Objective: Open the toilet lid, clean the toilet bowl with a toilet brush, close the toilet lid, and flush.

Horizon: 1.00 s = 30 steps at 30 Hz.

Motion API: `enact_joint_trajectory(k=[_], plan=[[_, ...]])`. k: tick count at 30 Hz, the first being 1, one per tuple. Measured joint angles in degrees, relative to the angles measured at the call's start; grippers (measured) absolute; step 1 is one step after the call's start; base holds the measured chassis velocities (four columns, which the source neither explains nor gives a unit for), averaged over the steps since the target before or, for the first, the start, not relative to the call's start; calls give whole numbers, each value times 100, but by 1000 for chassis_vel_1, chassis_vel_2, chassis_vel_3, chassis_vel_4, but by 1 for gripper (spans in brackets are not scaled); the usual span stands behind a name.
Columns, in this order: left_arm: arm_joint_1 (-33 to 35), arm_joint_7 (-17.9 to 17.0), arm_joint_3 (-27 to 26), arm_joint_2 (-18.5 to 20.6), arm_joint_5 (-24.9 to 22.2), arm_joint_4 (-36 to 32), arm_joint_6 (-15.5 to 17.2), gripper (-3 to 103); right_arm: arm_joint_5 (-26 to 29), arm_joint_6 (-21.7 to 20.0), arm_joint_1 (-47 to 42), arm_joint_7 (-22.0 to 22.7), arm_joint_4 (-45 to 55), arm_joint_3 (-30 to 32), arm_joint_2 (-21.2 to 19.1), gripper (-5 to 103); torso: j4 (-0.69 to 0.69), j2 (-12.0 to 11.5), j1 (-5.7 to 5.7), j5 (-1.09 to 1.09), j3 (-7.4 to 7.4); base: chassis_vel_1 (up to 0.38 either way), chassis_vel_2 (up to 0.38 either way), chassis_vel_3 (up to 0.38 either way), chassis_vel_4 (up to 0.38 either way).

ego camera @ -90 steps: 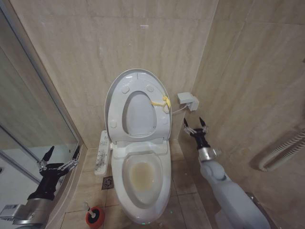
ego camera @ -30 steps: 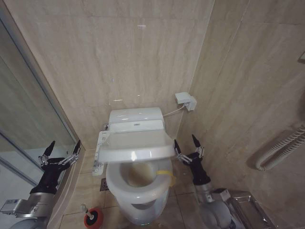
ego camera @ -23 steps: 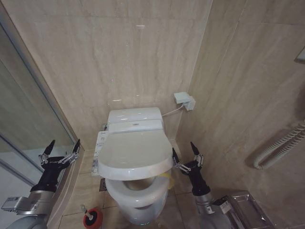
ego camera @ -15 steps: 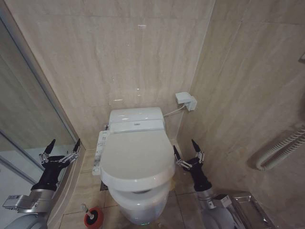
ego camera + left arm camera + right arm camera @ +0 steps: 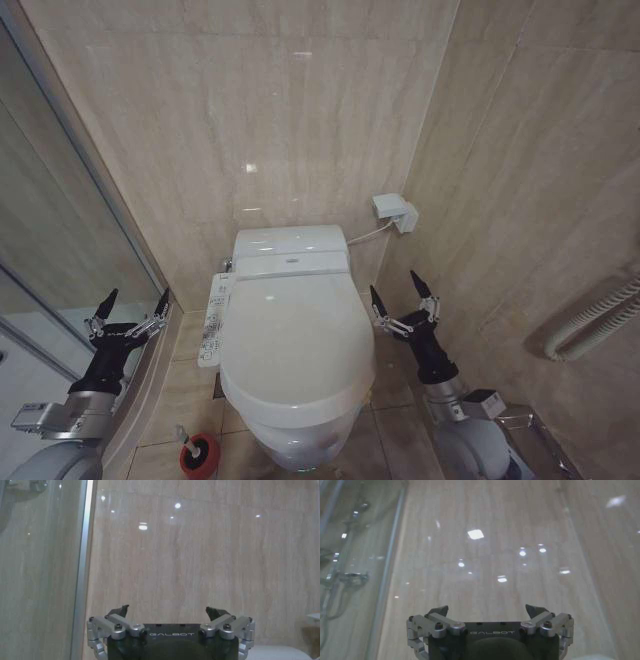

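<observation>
From the head view, the toilet lid (image 5: 295,345) is seen still coming down over the toilet bowl (image 5: 300,440), so flushing is judged to remain. The right gripper (image 5: 403,301) is held just beside it, fingers spread and empty; the left gripper (image 5: 131,312) is parked by the glass, likewise spread. The toilet brush (image 5: 198,452) is stowed on the floor. At each wrist view, spread fingers (image 5: 119,611) (image 5: 438,611) are faced toward tiled wall.

Glossy beige tiled walls (image 5: 300,120) meet a matching tiled floor (image 5: 185,390); a framed glass partition (image 5: 50,230) lines one side, ceiling lights glinting off the tiles.
</observation>
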Motion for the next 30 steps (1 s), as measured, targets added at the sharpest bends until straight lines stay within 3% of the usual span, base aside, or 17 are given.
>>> enact_joint_trajectory(k=[10, 13, 16, 30], plan=[[-277, -3, 162, 105, -4, 328, -44, 100, 543, -101, 392, -261, -126, -388, -323, 100, -2, 0, 0, -2, 0, 0, 0, 0, 0], [-352, 1, 164, 207, -39, 441, -76, 100, 680, -48, 528, -1044, -424, -740, -277, 100, 0, 0, 0, -2, 0, 0, 0, 0, 0], [-396, 4, 160, 290, -79, 485, -79, 100, 564, 66, 559, -1304, -800, -1027, -169, 100, -1, 0, 0, -1, 0, 0, 0, 0, 0], [-497, 10, 183, 350, -119, 590, -81, 100, 39, 331, 798, -1404, -2385, -1626, 269, 100, -1, 1, -1, -1, 0, 0, 0, 0, 0]])
